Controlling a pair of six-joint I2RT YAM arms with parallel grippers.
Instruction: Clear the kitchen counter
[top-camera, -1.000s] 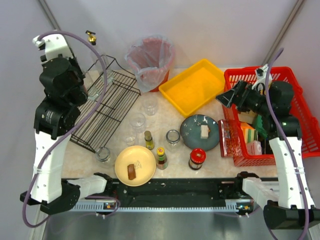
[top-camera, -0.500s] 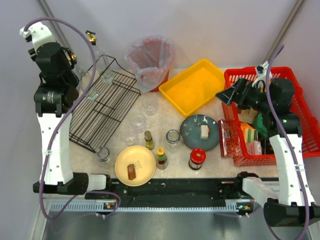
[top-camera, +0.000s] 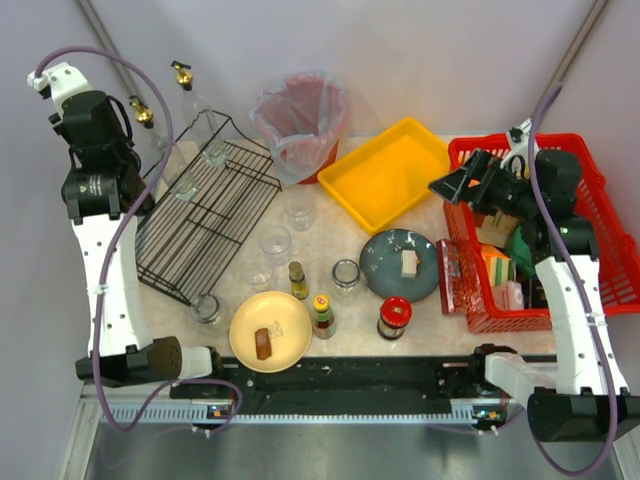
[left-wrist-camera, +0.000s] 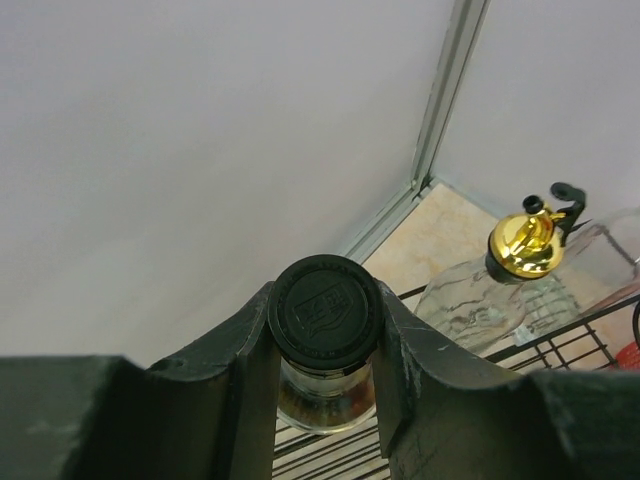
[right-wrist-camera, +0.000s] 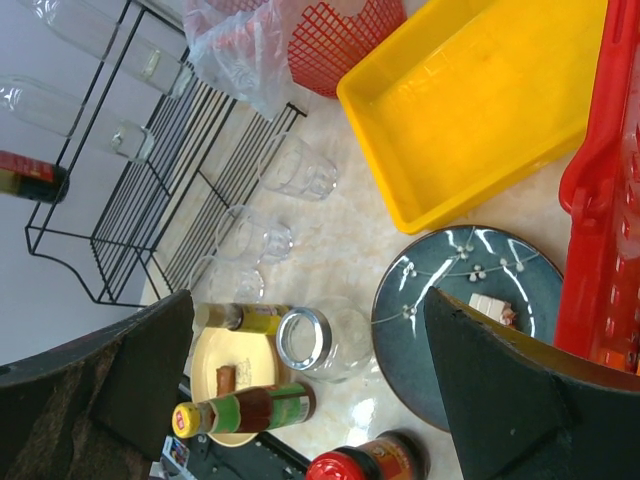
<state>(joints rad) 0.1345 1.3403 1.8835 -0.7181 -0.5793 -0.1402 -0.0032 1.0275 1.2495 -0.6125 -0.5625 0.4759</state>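
Left end effector (left-wrist-camera: 325, 335) is up at the far-left end of the wire rack (top-camera: 205, 215), both fingers clamped on the neck of a dark bottle (left-wrist-camera: 325, 312) just under its black cap. Brownish contents show below. Right beyond it, a gold-stoppered glass bottle (left-wrist-camera: 520, 245) stands on the rack's wires. My read: this is the stow step, with the dark bottle going down beside the glass one.

The next move calls for a slow descent onto the wires, staying off that gold stopper, then letting go only once the bottle sits steady. Round glass on open wires could tip.

The right end effector (right-wrist-camera: 315, 375) hangs well to the right of the rack, fingers spread wide with nothing between them.

The kitchen counter tabletop (top-camera: 355, 318) carries the rack and stretches away to its right, pale cream-veined marble pattern with a sheen. Plenty is left on it: clear tumblers (top-camera: 275, 242) just off the rack's right edge, a yellow plate (top-camera: 270, 330) with a bite of food past the rack's near corner, and further right a blue plate (top-camera: 398, 265), a yellow tray (top-camera: 395, 172) and a red basket (top-camera: 600, 230).

Behind the rack there are plain pale walls and a metal post running up the corner.
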